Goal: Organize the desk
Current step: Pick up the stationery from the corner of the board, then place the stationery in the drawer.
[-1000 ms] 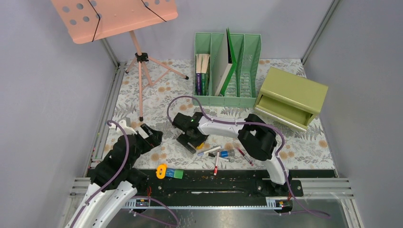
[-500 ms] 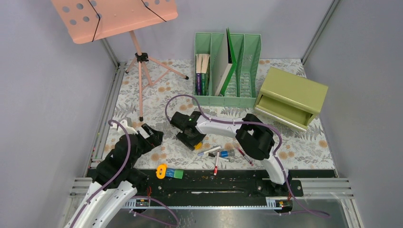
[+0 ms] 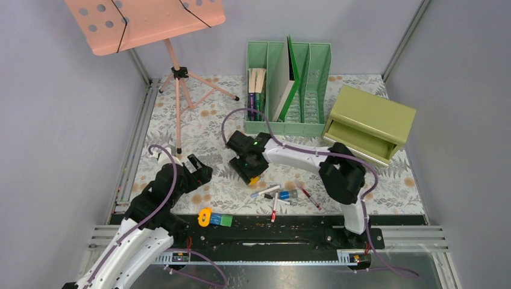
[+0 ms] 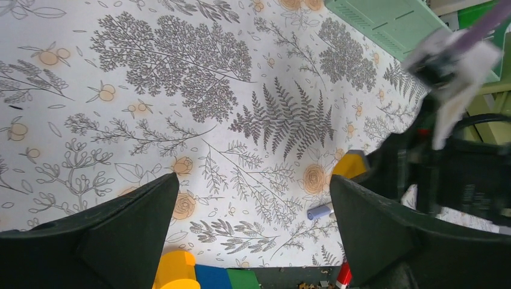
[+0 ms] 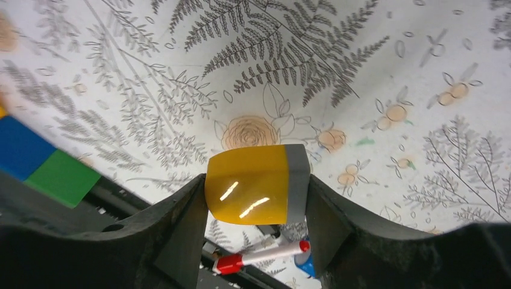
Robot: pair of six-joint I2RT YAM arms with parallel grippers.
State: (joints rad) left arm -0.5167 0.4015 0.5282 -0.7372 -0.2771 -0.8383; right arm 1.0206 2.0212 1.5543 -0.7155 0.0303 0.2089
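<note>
Fern-print desk (image 3: 193, 129), open cloth leftward; right end effector (image 3: 252, 174) clamped on yellow-grey piece (image 5: 256, 183), left end effector (image 4: 252, 186) apart

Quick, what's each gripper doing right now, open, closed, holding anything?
Left gripper: open, nothing between its fingers.
Right gripper: closed on a yellow and grey block.

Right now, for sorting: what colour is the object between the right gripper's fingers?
Yellow object, grey end; right wrist view.
</note>
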